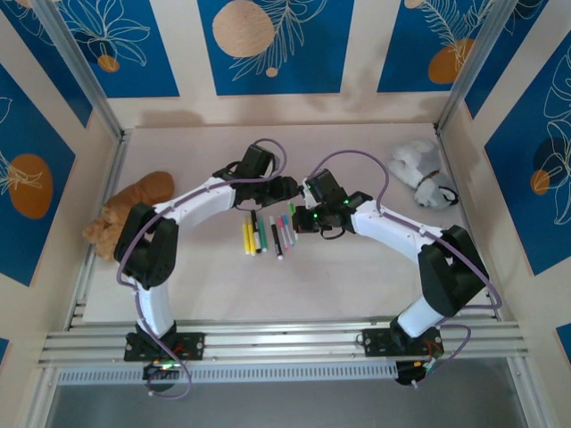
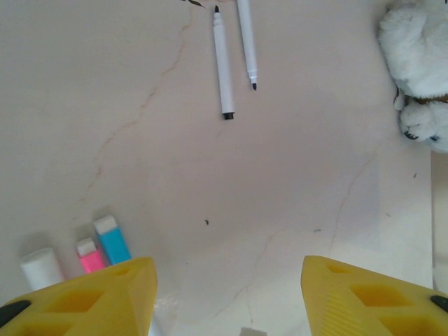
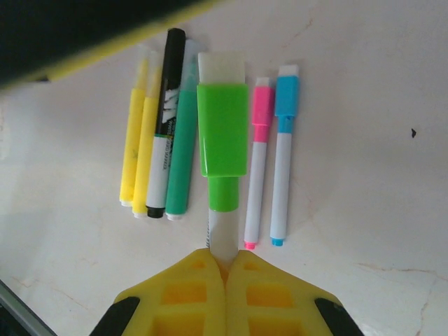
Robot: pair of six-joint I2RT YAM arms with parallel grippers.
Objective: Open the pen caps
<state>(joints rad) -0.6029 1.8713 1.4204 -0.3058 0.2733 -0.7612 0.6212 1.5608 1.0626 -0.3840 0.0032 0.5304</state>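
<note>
Right wrist view: the right tool (image 3: pixel 225 260) is clenched on the white barrel of the green-capped pen (image 3: pixel 221 234), fingers pressed together around it. The green cap (image 3: pixel 222 129) is on and points away from the camera. Just to its right on the table (image 3: pixel 364 175) are a pink cap (image 3: pixel 261 105) and a blue cap (image 3: pixel 286 96). Each is seated on its own white pen, and the two lie parallel, side by side. On the other side are a green marker (image 3: pixel 182 150), a black marker (image 3: pixel 164 126) and two yellow markers (image 3: pixel 136 140), packed tight in a row. A dark blurred shape with a yellow edge (image 3: pixel 84 35) cuts across the top-left corner and stops just short of the marker tops. It is probably the other arm's tool, but too blurred to be sure.

Left wrist view: the left tool (image 2: pixel 227 269) is released, its yellow fingers (image 2: pixel 91 297) spread wide with bare table between them. Just beside the left-hand finger are the ends of the blue cap (image 2: pixel 112 241) and pink cap (image 2: pixel 89 255), plus a white stub end (image 2: pixel 42 267). Well apart, at the top, lie two bare white pens (image 2: pixel 224 66) with dark tips. A white plush toy (image 2: pixel 420 63) sits at the right edge.

Top view: the left tool (image 1: pixel 287 189) and right tool (image 1: pixel 299 221) meet over the pen row mid-table, and the arms hide part of it. An orange plush toy (image 1: pixel 134 209) lies far left and the white plush toy (image 1: pixel 419 174) far right, both well clear of the pens.
</note>
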